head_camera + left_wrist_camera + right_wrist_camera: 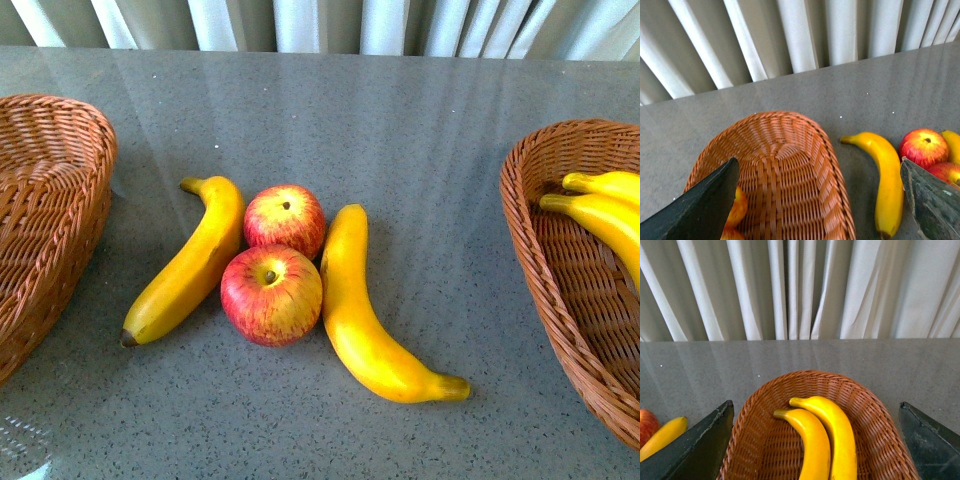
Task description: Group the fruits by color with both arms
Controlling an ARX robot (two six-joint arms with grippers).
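Note:
Two red apples (285, 218) (271, 294) sit mid-table, touching each other. A yellow banana (190, 262) lies against their left side and another banana (365, 315) against their right. No arm shows in the front view. My left gripper (817, 210) hovers open over the left wicker basket (785, 170). One of its fingers (705, 205) partly hides red-yellow fruit (736, 207) lying in that basket. My right gripper (812, 450) hangs open above the right basket (870, 415), which holds two bananas (810, 445) (840, 435). Neither gripper holds anything.
The left basket (60, 200) stands at the table's left edge and the right basket (520, 200) at its right edge. Grey-white curtains (300, 25) hang behind the grey table's (400, 120) far edge. A bare strip of table separates the fruit cluster from each basket.

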